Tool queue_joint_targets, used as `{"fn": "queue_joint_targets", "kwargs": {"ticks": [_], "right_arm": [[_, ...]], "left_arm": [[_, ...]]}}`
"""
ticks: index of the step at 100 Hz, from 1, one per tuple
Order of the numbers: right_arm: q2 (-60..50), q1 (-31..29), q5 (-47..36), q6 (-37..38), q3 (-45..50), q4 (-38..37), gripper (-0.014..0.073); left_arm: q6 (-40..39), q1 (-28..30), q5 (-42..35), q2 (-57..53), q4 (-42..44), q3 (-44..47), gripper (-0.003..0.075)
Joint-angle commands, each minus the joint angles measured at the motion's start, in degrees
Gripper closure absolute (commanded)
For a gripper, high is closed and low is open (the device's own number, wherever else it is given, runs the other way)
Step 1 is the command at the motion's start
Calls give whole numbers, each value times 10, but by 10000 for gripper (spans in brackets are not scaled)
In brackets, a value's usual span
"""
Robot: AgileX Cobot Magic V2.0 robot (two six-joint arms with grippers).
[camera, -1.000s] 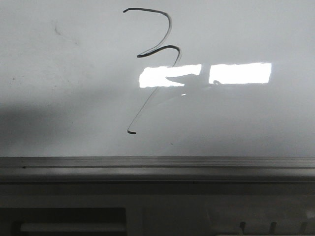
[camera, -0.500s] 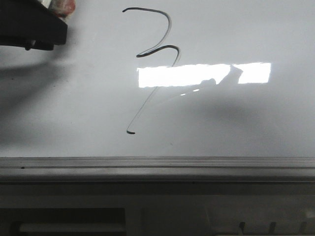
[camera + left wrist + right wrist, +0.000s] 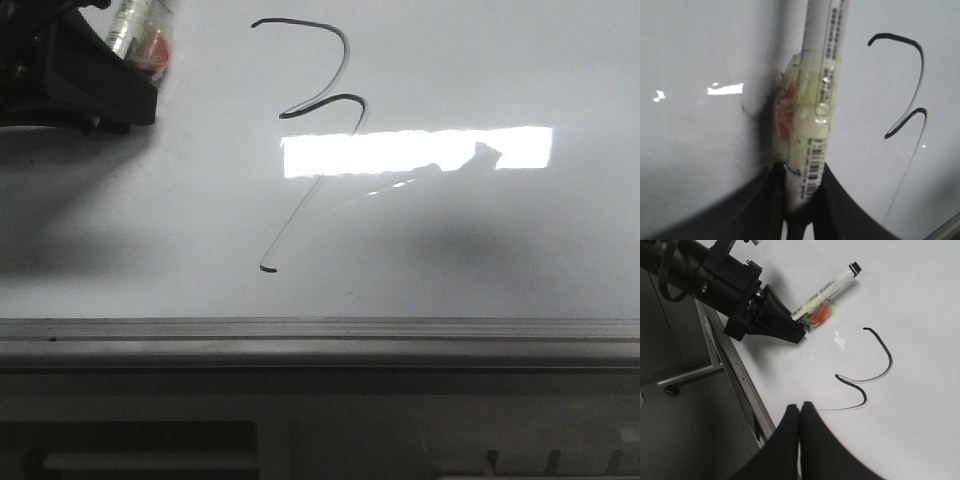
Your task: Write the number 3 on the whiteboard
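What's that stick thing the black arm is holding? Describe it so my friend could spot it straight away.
Start at the big whiteboard with the black number 3 drawn on it. Beside that figure, the left gripper clamps a slim white marker. Clear tape with a red patch wraps its middle, and it has a barcode label and a dark tip.

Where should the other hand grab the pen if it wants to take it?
Probably on the bare white barrel of the pen, between the taped middle and the black back end. The left hand already clamps the tip end, so come from the side, across the barrel, above the whiteboard.
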Motion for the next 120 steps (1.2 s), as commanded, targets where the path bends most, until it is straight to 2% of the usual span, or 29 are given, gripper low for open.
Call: {"fn": "queue_joint_targets", "kwargs": {"ticks": [1,21,43,67,82,89,105,120], "right_arm": [[-3,-5,-36,2,-15,27,654],[-3,-5,-33,2,-15,29,654],[-3,-5,-32,2,-15,31,654],[-3,-5,-34,2,-15,31,654],[-3,-5,-38,2,-15,31,654],[-3,-5,-38,2,-15,30,654],[-3,-5,-48,2,-15,28,654],[-21,-5,-52,2,-15,12,654]], "left_arm": [[1,3,-53,26,0,-8,741],[1,3,-64,48,0,-8,718],[1,3,-78,72,0,-8,487],[1,3,-94,89,0,-8,440],[1,3,-110,89,0,-8,276],[1,3,-110,89,0,-8,229],[1,3,-105,70,-1,-11,225],[1,3,-111,-11,-1,-12,228]]}}
